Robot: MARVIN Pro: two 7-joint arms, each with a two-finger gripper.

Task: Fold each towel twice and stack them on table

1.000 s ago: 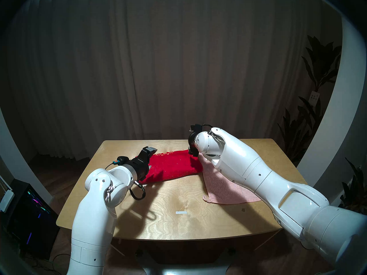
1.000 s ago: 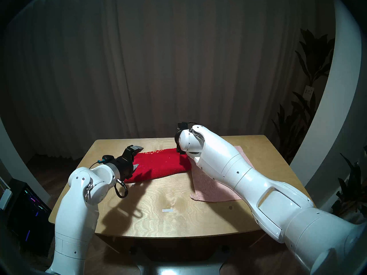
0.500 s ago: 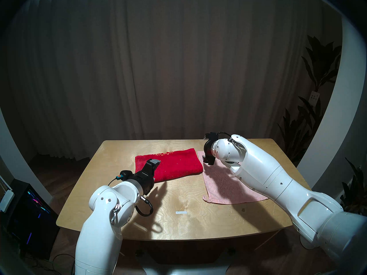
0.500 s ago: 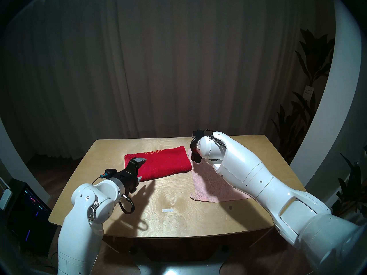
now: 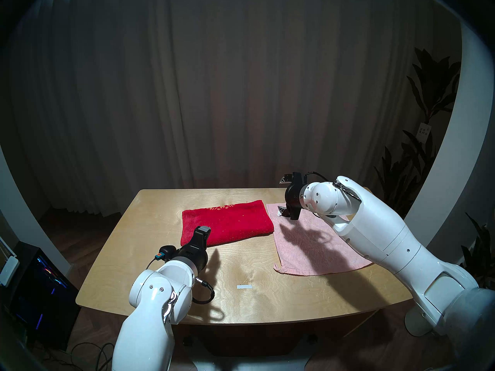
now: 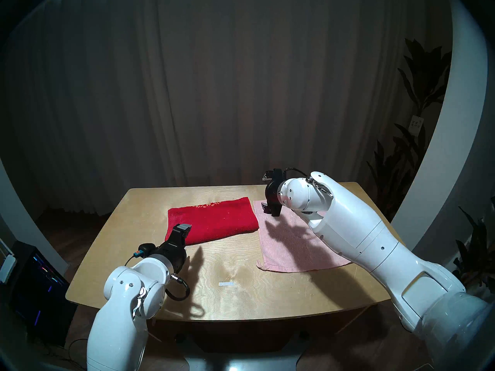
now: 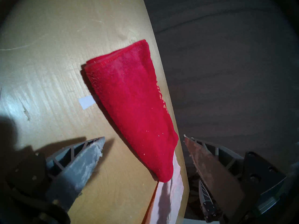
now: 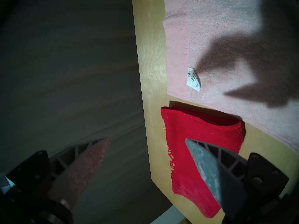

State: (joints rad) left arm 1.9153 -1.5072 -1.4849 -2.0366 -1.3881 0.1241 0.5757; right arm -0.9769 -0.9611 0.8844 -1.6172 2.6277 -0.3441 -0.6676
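The red towel lies folded on the table, gold pattern along its far edge. The pink towel lies spread flat to its right, its left edge beside the red one, with a white label near its far edge. My left gripper is open and empty, just above the red towel's front left corner; the left wrist view shows the red towel between its spread fingers. My right gripper is open and empty above the pink towel's far left corner.
A small white tape strip is stuck on the table near the front middle. A computer case stands on the floor at the left. Plants stand at the right. A curtain hangs behind the table.
Both arms have drawn away from the red towel: the left gripper back toward the front, the right gripper to the right over the pink towel. The red towel now lies uncovered.
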